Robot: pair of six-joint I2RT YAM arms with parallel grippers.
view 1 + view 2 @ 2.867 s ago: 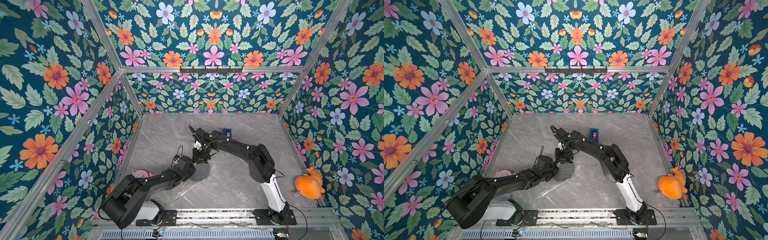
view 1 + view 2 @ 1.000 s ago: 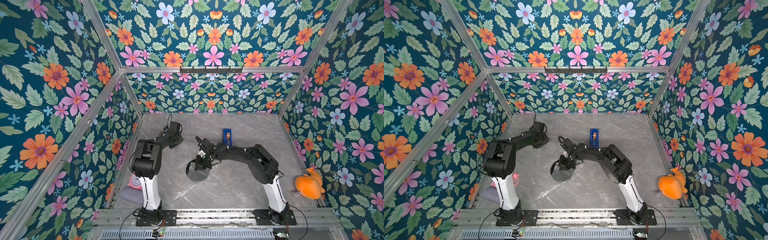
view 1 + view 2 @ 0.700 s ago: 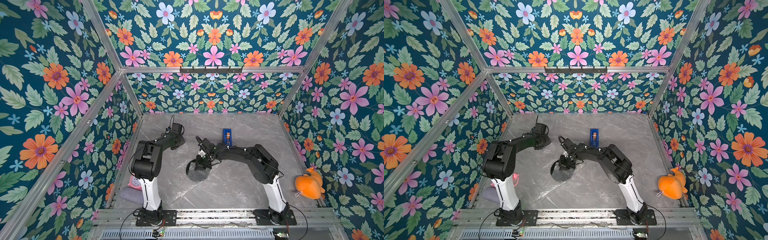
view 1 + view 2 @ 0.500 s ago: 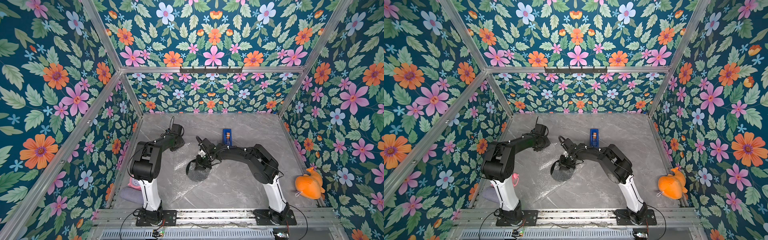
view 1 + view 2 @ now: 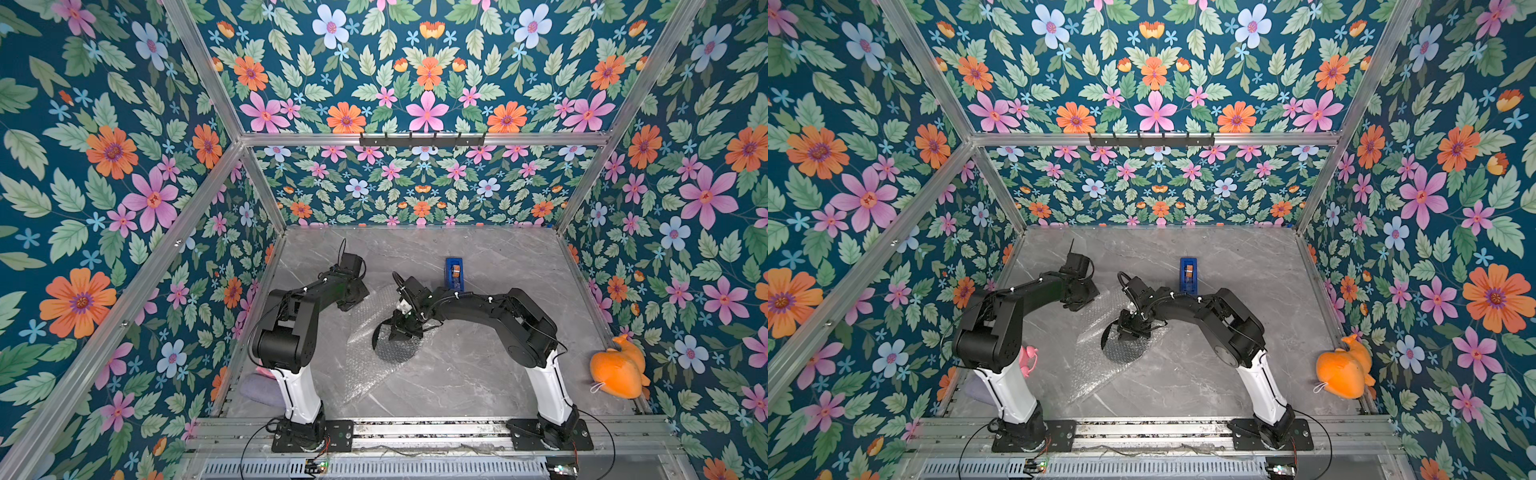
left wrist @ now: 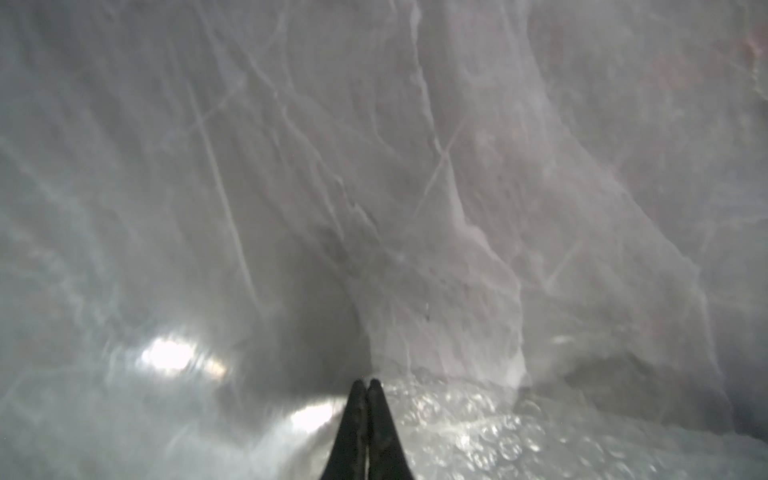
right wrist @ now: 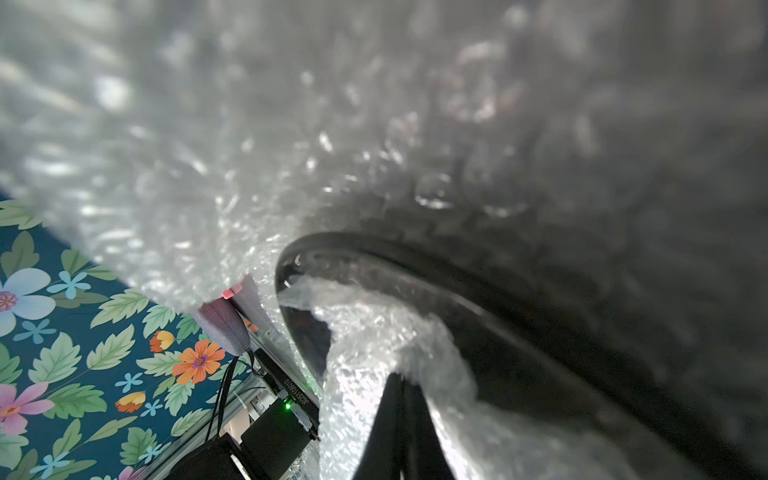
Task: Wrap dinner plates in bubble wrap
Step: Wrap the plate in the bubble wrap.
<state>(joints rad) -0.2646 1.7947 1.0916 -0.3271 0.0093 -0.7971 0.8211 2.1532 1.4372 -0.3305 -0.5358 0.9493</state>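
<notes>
- The bubble wrap (image 5: pixel 365 370) lies spread across the middle of the grey desk (image 5: pixel 478 374) in both top views. It reaches from near the front rail up to the left arm (image 5: pixel 316 291).
- The dinner plate (image 5: pixel 392 349) sits on the wrap, under the right arm (image 5: pixel 478 301). Much of its black face shows through a layer of film folded over it.
- The right fingers (image 7: pixel 386 415) are pressed together, pinching a bunched fold of wrap that lies over the plate, close above its raised rim.
- The left fingers (image 6: pixel 355 415) are pressed together at the wrap's far edge, low over the desk. I cannot tell whether any film is caught between them.
- A blue tape dispenser (image 5: pixel 454 272) stands behind the right arm, clear of the wrap.
- An orange plush toy (image 5: pixel 617 370) rests by the right wall, and a pink toy (image 5: pixel 1027 359) lies by the left arm's base.
</notes>
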